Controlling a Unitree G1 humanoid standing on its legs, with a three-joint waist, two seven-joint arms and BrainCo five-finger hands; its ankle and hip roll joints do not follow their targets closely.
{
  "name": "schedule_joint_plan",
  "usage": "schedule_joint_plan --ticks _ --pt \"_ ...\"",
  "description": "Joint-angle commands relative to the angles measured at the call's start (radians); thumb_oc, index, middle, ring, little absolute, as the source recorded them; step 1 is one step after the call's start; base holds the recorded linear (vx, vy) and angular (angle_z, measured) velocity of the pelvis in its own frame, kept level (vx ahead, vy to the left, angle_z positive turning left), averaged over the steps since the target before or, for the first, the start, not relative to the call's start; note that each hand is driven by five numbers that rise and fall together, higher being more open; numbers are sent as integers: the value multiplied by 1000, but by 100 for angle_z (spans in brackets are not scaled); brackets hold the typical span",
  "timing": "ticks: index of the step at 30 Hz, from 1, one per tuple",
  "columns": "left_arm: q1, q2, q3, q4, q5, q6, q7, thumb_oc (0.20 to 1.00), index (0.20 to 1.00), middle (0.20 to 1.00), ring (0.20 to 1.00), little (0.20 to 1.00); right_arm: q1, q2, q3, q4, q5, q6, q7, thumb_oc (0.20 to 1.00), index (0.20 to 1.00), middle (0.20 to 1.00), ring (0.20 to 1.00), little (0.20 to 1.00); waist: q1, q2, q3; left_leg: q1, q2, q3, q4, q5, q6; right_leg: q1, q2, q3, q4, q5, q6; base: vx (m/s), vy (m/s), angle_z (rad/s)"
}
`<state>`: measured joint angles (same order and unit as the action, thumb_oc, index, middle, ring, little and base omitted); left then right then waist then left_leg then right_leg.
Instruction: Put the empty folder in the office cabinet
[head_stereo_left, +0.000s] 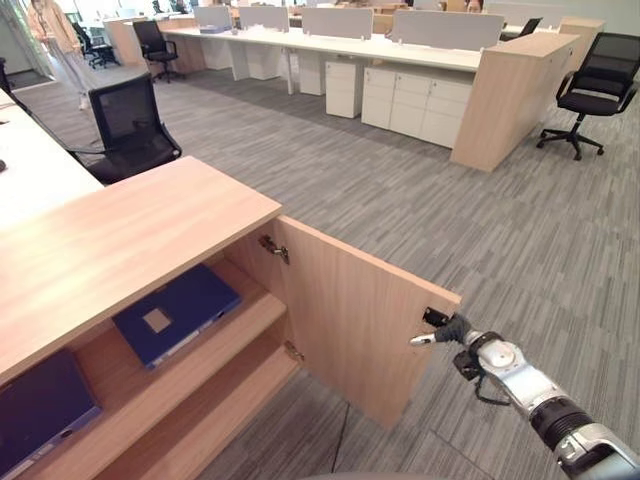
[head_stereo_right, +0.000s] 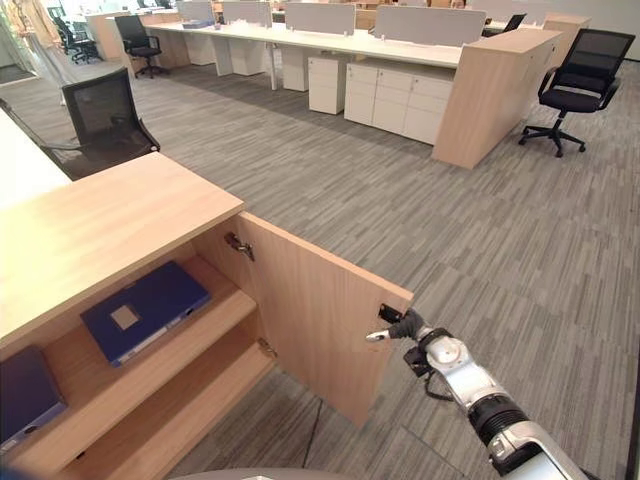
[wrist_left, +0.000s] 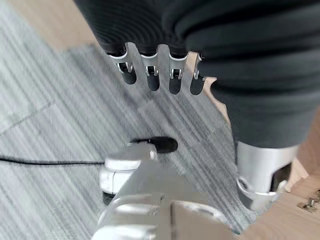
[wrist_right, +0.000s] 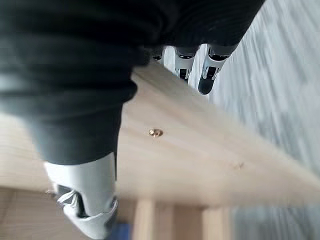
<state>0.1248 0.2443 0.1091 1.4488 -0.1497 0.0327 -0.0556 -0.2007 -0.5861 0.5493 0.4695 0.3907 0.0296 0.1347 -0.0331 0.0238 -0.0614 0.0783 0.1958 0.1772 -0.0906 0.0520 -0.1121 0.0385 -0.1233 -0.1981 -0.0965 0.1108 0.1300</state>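
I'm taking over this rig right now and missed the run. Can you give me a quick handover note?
Right robot hand: at the free top corner of the open cabinet door, fingers over its edge; whether they grip it cannot be told.
Left robot hand: holds nothing, fingers relaxed, hanging over the carpet.
Blue folder: lies flat on the cabinet's upper shelf; another dark folder lies further left.
Done: a folder is in the cabinet.
Left: probably swing the door shut.
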Motion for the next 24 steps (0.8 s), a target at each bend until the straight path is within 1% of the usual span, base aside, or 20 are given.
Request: schedule_joint_plan --ticks 1,2,3,5,6,9,13,19,22,24 --pt "-46 50 -35 54 -21 -19 3 1000 1000 1000 1000 1000 -83 364 180 -77 279 -54 206 1000 1000 1000 1000 1000 97 -63 33 6 -50 -64 50 -67 8 5 27 -49 9 -95 -24 -39 -9 -2" --pt "-34 38 -41 46 -18 -21 -3 1000 1000 1000 1000 1000 -57 379 214 -90 337 -45 224 1000 1000 1000 1000 1000 104 -64 35 3 -49 -69 53 -67 6 5 26 -55 9 -95 -24 -35 -12 -1" --pt "-30 35 -45 39 -19 -24 -5 1000 1000 1000 1000 1000 -48 381 231 -103 360 -38 237 1000 1000 1000 1000 1000 106 -63 36 1 -48 -71 55 -67 5 5 26 -56 9 -96 -24 -33 -15 1" --pt "-25 30 -55 34 -20 -28 -14 1000 1000 1000 1000 1000 -42 381 262 -117 376 -29 256 1000 1000 1000 1000 1000 111 -64 41 -3 -47 -77 58 -65 4 5 27 -59 9 -97 -25 -25 -6 11" --pt "-23 30 -61 29 -18 -31 -23 1000 1000 1000 1000 1000 -36 372 291 -129 377 -12 280 1000 1000 1000 1000 1000 113 -63 44 -8 -44 -82 58 -62 1 5 29 -64 9 -99 -27 -50 -10 31" --pt "-15 33 -66 29 -16 -32 -36 1000 1000 1000 1000 1000 -23 351 316 -155 401 8 306 1000 1000 1000 1000 1000 118 -65 47 -12 -36 -89 57 -57 -3 5 35 -70 9 -104 -31 -31 -10 32" --pt "-7 35 -63 33 -20 -32 -47 1000 1000 1000 1000 1000 -10 326 317 -164 413 5 313 1000 1000 1000 1000 1000 122 -69 52 -18 -22 -98 54 -48 -9 3 47 -75 9 -113 -36 -21 -32 19" --pt "0 29 -53 37 -30 -33 -51 1000 1000 1000 1000 1000 5 327 297 -151 444 -5 304 1000 1000 1000 1000 1000 133 -79 61 -30 -6 -111 53 -35 -17 -3 63 -80 9 -124 -43 -14 -53 12" --pt "-12 34 -52 29 -51 -37 -53 1000 1000 1000 1000 1000 1 334 304 -135 444 0 307 1000 1000 1000 1000 1000 149 -89 78 -55 0 -134 59 -25 -23 -14 68 -94 9 -124 -44 -42 -62 -4" --pt "-24 39 -56 21 -66 -45 -49 1000 1000 1000 1000 1000 -14 328 297 -125 444 -11 303 1000 1000 1000 1000 1000 165 -101 103 -110 5 -131 107 -17 -30 -20 60 -123 9 -124 -43 -133 -54 18"
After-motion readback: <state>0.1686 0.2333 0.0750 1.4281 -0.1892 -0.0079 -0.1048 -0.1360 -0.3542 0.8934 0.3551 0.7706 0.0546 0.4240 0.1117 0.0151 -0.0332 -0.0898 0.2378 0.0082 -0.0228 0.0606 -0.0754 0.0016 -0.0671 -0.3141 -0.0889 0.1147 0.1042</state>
